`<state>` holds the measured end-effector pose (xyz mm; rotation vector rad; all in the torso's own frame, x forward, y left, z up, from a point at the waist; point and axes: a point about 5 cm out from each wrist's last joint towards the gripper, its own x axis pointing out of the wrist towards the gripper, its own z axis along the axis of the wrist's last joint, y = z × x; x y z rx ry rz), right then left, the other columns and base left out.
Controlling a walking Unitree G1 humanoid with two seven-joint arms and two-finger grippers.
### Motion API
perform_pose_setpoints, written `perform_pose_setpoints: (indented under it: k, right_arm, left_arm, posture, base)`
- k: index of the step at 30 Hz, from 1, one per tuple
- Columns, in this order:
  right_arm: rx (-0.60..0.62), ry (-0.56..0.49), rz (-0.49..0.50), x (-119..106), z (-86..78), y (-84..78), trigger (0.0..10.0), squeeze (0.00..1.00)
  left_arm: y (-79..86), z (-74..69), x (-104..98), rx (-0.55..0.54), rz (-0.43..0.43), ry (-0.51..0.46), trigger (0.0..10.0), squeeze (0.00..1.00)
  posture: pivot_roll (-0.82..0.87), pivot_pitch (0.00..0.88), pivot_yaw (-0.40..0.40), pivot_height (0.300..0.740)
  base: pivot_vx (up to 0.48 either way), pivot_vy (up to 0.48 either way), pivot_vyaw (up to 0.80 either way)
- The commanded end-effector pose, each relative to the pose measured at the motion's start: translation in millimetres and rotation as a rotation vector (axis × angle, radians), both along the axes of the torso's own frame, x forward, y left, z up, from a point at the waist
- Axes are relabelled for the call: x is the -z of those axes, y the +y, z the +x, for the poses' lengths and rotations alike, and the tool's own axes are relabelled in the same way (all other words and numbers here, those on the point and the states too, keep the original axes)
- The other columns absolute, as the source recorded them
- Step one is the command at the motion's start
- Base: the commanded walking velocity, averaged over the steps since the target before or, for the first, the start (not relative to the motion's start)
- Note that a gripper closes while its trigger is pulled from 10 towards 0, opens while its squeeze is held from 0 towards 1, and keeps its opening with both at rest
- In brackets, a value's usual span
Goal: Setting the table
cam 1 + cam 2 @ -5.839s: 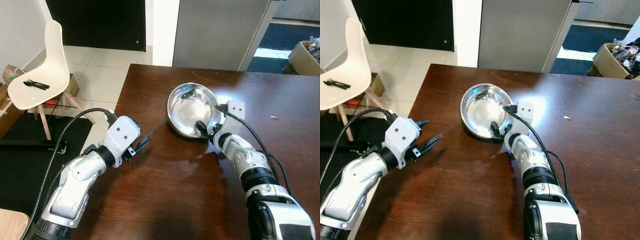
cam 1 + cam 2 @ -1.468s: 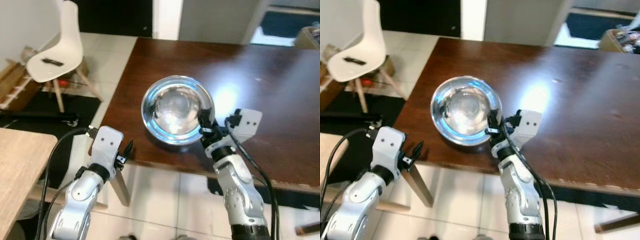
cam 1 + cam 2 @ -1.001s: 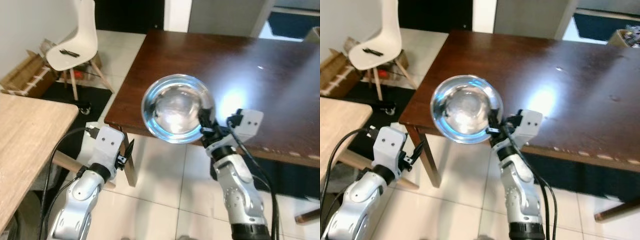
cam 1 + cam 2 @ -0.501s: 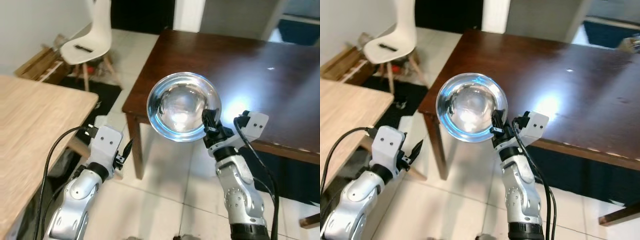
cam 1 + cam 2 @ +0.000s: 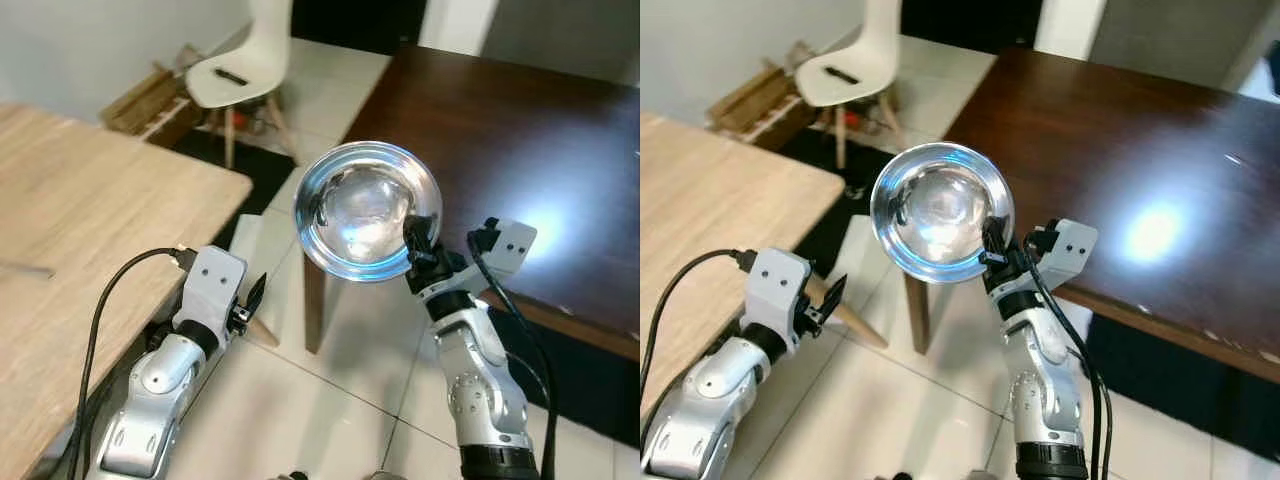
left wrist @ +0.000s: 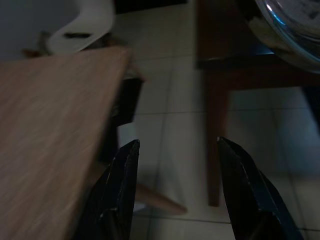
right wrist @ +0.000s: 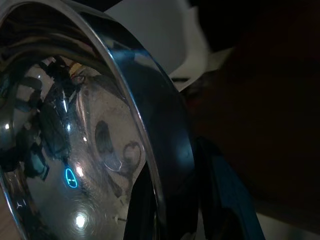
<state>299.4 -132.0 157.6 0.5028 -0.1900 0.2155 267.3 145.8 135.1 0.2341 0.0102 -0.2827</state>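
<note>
The right gripper (image 5: 414, 243) pinched the steel bowl (image 5: 367, 210) by its rim, aloft beside the dark table (image 5: 520, 150); the left gripper (image 6: 177, 192) hung with fingers spread.

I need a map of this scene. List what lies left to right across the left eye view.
Light wooden table → left gripper → steel bowl held by the right gripper → dark wooden table.
</note>
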Motion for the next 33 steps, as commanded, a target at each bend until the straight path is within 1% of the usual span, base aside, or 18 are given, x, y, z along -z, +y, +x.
perform_pose_setpoints:
  k: [1,33]
  right_arm:
    - [-0.03,-0.019,0.016,-3.0,-0.6,5.0,10.0,0.0]
    - [-0.03,-0.031,0.013,-4.9,-0.6,3.5,10.0,0.0]
  left_arm:
    - [3.2,-0.6,4.7,-0.018,0.015,0.022,10.0,0.0]
    - [4.0,1.3,3.1,-0.035,0.029,0.016,10.0,0.0]
  posture:
    - [-0.02,0.019,0.057,0.74]
    - [-0.02,0.028,0.061,0.74]
  base:
    - [0.0,0.0,0.77]
    - [0.0,0.0,0.77]
